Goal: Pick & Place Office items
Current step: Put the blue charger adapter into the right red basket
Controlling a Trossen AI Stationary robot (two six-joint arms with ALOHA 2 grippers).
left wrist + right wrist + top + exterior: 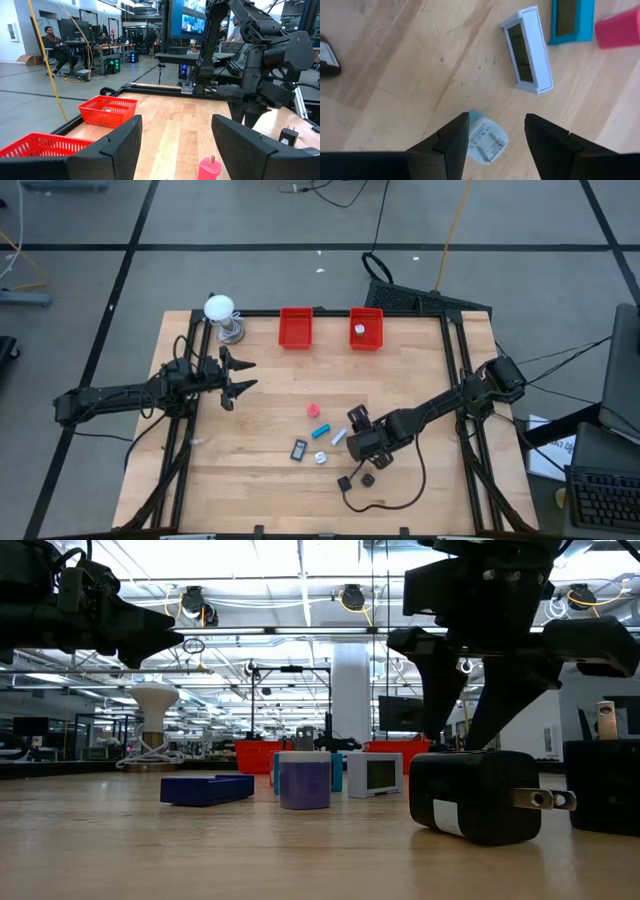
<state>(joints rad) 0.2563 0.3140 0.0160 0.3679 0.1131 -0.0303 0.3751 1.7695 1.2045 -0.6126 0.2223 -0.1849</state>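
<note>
While right gripper (495,132) hangs jaws spread over small pale blue plastic charger block (486,141), apparently lining up grasp, left gripper (240,377) waits released near table's left side.

The place was a large open robotics lab or workshop, not a home. The wooden table (300,480) with its black metal frame (455,360) stood on a grey concrete floor (200,220) marked with dark lines, and cables (350,192) trailed across it. Beyond the table were ceiling strip lights (250,602), a big screen (192,22), and people seated at desks (75,47) with equipment.
</note>
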